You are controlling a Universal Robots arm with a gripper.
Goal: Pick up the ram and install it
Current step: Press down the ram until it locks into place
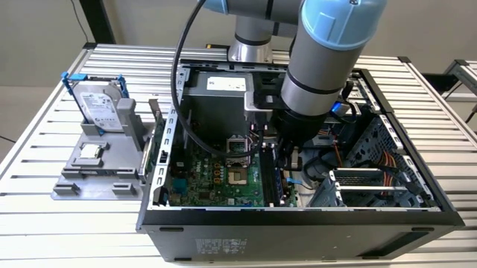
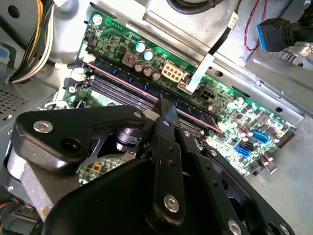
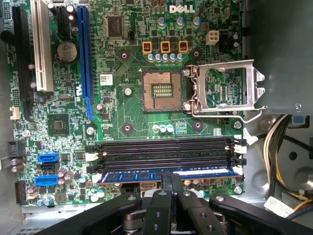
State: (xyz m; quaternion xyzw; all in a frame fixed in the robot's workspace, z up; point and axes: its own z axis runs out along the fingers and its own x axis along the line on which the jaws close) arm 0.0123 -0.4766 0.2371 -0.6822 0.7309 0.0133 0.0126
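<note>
Inside the open computer case (image 1: 298,218), the gripper (image 3: 171,180) is clenching the ram (image 3: 146,176) by its upper edge. The blue stick is sitting in the motherboard (image 3: 132,112) slot directly under the fingertips, just beyond the empty black memory slots (image 3: 161,152).

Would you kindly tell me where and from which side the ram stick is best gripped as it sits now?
Grip the ram mid-length across its thin faces, coming square to the motherboard. It stands on edge in a slot, only its long top edge free; the pincer sits at that middle.
</note>
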